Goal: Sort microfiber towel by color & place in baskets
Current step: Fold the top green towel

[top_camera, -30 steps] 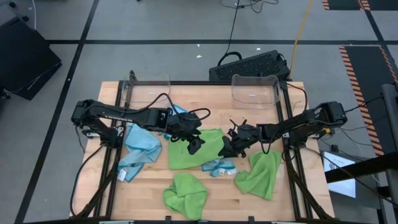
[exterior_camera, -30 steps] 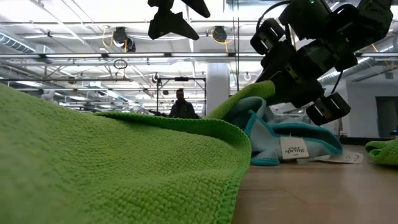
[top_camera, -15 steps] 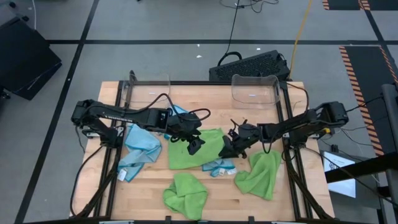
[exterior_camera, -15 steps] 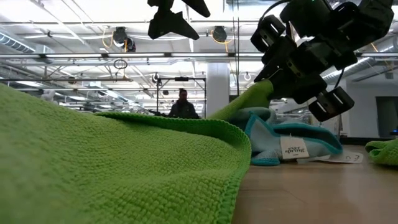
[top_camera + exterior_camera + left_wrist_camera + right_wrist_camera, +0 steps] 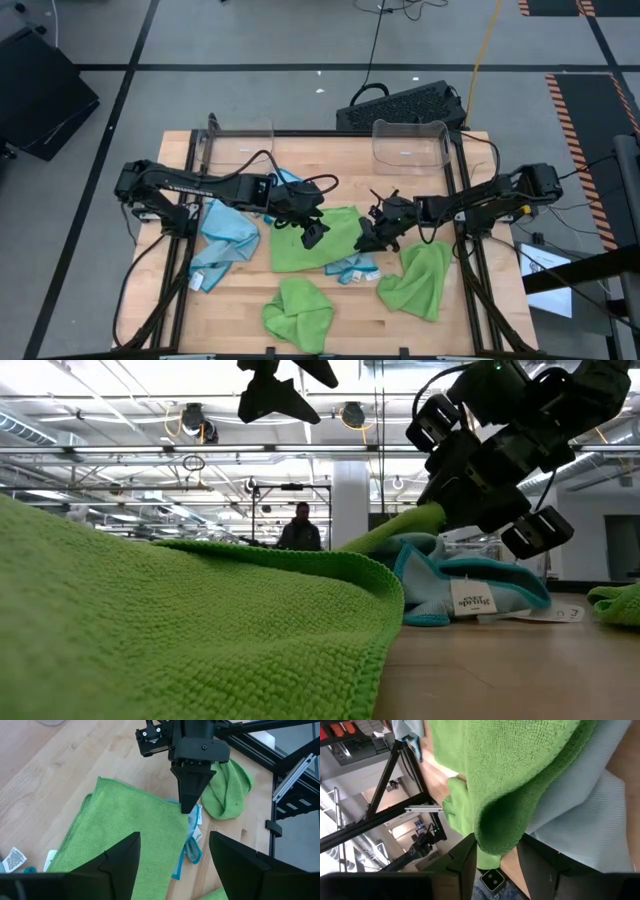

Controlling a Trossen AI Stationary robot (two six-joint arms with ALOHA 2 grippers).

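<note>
R gripper (image 5: 366, 240) fingers just nipped green towel (image 5: 312, 240) edge, lifting slightly; L gripper (image 5: 310, 233) hovers, fingers wide; baskets (image 5: 409, 141) empty.

Two baskets (image 5: 240, 143) (image 5: 409, 141) at table (image 5: 330, 150) far edge, well apart. Flat towel (image 5: 310, 240) at centre, between left gripper (image 5: 311, 232) and right gripper (image 5: 367, 240). Bunched towel (image 5: 298, 312) near front edge; another towel (image 5: 418, 281) right of it.

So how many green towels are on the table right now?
3. One spread flat mid-table, its right edge pinched by the right gripper; one bunched at the front edge; one crumpled front right. Others may be hidden underneath.
</note>
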